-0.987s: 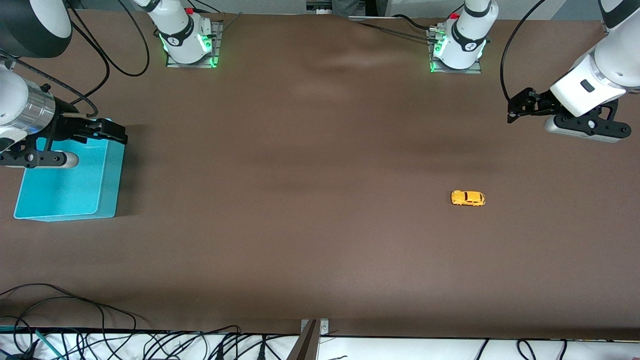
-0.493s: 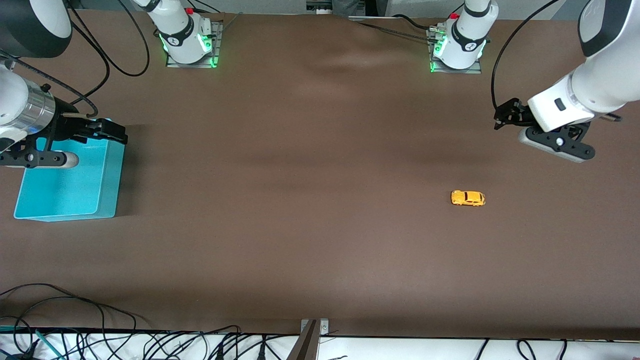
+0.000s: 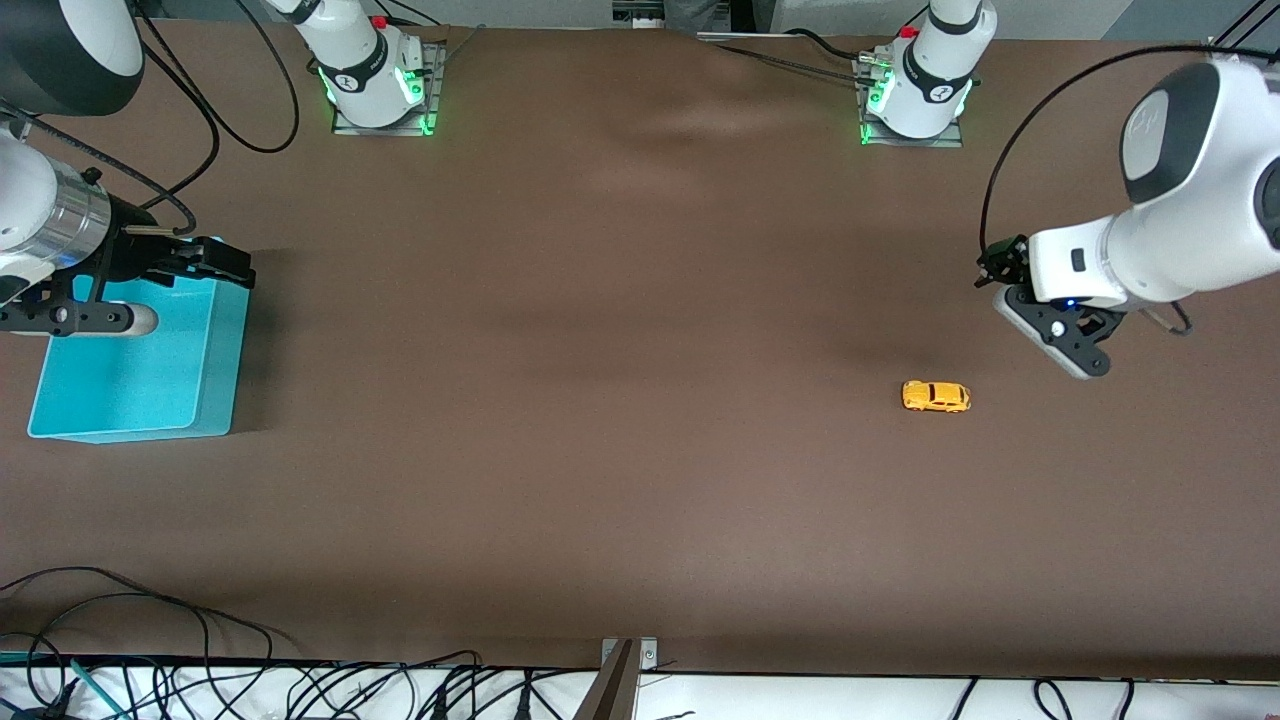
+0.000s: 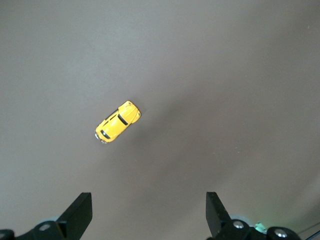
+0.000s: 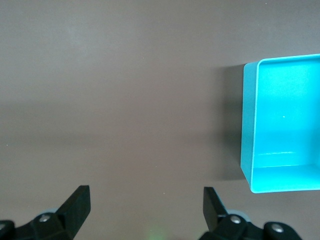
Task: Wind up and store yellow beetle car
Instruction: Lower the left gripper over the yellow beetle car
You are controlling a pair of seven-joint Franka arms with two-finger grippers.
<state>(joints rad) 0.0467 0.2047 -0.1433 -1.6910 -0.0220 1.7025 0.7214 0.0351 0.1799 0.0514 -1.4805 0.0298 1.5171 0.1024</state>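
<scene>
A brown table (image 3: pixel 640 400) carries a tiny yellow car (image 3: pixel 936 396), resting on its wheels toward the left arm's end. A teal bin (image 3: pixel 215 400) sits well apart at the right arm's end. The left claw (image 3: pixel 1000 268) hangs in the air over bare table near the car, its jaws spread wide and empty; its wrist view shows the car (image 4: pixel 117 121) lying ahead of the two fingertips (image 4: pixel 80 210). The right claw (image 3: pixel 225 265) waits high above the table, off to the bin's side, also wide open and empty. The step looks like the approach to pick up the car. Next, the left claw likely needs to centre over the small body and descend.
</scene>
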